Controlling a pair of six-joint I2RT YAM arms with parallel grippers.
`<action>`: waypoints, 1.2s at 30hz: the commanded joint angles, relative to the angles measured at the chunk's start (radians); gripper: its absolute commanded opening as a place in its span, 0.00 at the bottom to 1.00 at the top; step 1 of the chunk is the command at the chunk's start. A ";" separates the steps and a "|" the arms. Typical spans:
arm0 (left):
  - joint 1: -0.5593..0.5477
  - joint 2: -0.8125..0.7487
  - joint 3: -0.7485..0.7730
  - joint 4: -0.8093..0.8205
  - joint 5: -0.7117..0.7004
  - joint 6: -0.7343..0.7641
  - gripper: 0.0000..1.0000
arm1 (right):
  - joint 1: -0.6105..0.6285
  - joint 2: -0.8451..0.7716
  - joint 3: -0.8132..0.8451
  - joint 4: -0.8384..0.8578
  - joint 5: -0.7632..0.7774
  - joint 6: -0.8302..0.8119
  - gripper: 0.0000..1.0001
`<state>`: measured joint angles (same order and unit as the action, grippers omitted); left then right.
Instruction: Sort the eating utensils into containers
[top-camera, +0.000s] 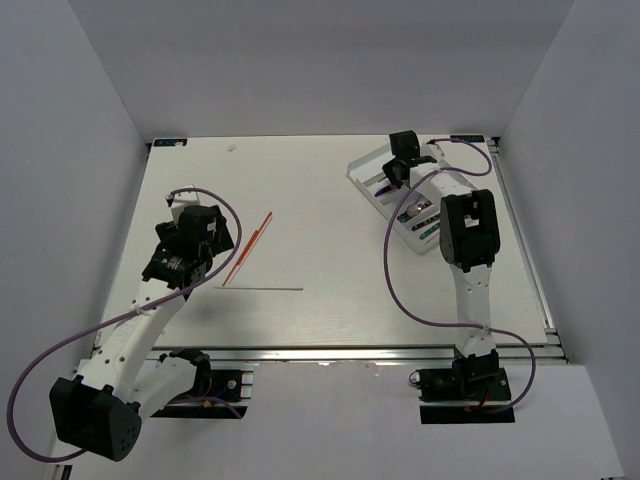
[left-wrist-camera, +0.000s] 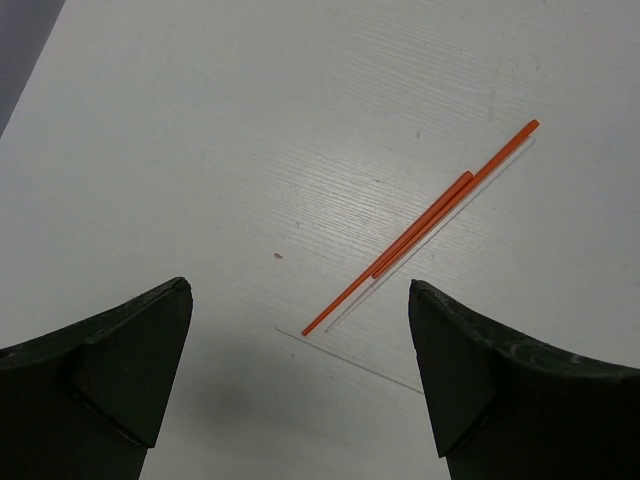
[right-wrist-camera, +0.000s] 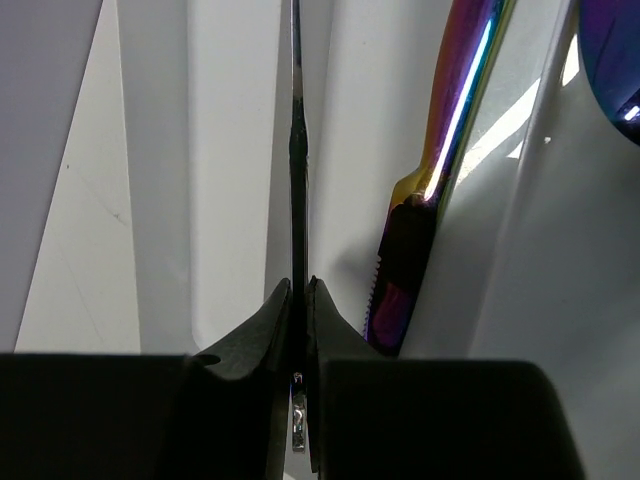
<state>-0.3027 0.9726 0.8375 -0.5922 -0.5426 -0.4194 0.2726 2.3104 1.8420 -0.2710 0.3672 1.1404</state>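
Observation:
The white cutlery tray (top-camera: 362, 170) lies at the far right, with iridescent utensils (top-camera: 425, 226) in its compartments. My right gripper (top-camera: 398, 176) hangs over the tray. In the right wrist view it (right-wrist-camera: 298, 286) is shut on a thin silver utensil (right-wrist-camera: 297, 150), seen edge-on above a compartment. An iridescent purple knife (right-wrist-camera: 450, 130) lies in the compartment to the right. My left gripper (top-camera: 212, 262) is open and empty well above the table. Two thin red-orange sticks (left-wrist-camera: 430, 215) lie ahead of its fingers (left-wrist-camera: 300, 292), also showing in the top view (top-camera: 250, 248).
A thin pale stick (top-camera: 260, 288) lies flat near the orange sticks' lower ends and shows faintly in the left wrist view (left-wrist-camera: 350, 360). A white tray wall (right-wrist-camera: 520, 220) stands right of the knife. Grey walls enclose the table.

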 joint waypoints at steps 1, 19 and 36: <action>0.008 -0.008 0.012 0.020 0.015 0.008 0.98 | -0.001 -0.022 0.014 0.029 0.033 0.038 0.04; 0.019 -0.006 0.009 0.020 0.027 0.008 0.98 | 0.013 -0.098 -0.122 0.131 -0.045 0.062 0.26; 0.022 0.015 0.017 0.017 0.032 0.004 0.98 | 0.137 -0.259 -0.002 0.150 -0.125 -0.446 0.78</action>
<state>-0.2890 0.9798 0.8375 -0.5903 -0.5156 -0.4187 0.3386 2.1456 1.7470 -0.1337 0.2638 0.9470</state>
